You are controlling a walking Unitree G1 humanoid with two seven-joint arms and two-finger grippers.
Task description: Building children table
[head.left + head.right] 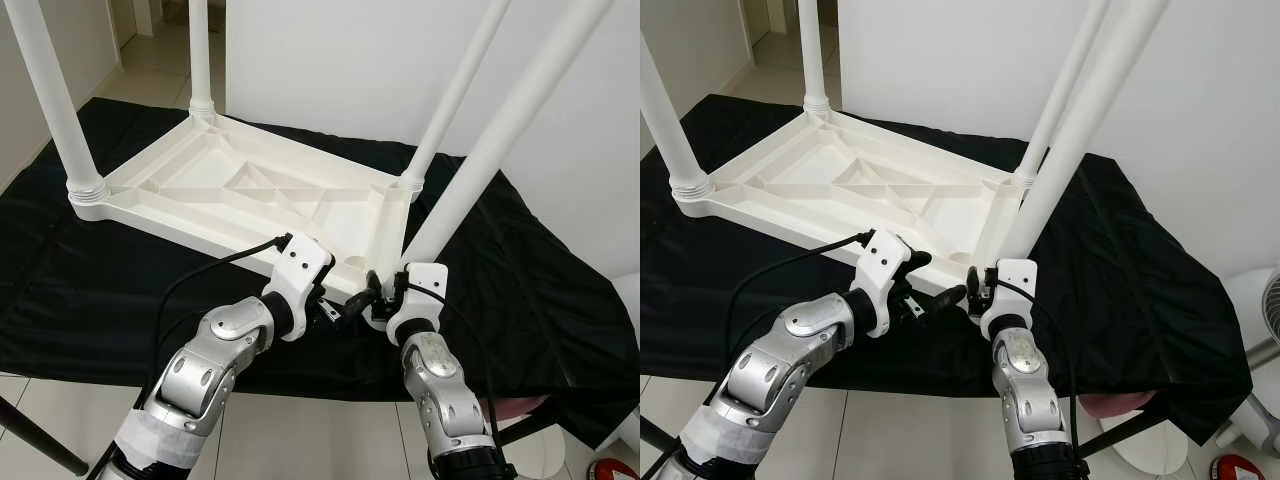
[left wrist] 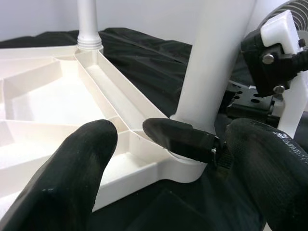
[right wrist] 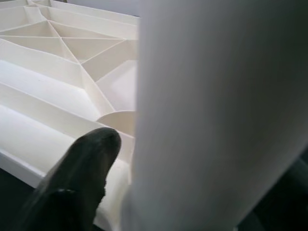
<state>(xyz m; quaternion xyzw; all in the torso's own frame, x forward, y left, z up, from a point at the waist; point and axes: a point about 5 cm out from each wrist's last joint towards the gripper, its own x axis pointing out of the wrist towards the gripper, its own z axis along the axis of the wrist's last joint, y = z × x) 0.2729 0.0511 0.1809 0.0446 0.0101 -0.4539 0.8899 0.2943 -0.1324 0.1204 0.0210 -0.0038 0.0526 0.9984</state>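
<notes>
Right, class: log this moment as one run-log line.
right claw: open at white plastic table leg | left claw: open beside it | ribbed white tabletop: upside-down

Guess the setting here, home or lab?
Likely a room in a home, though it could be a staged test space. Pale tiled floor, plain white walls, a doorway to another tiled room. An upturned white children's table lies on a black cloth; both grippers work at its near leg.

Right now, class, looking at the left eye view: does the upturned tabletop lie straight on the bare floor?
No, the tabletop lies on a black cloth that covers a raised surface, with floor tiles showing below its edge.
</notes>
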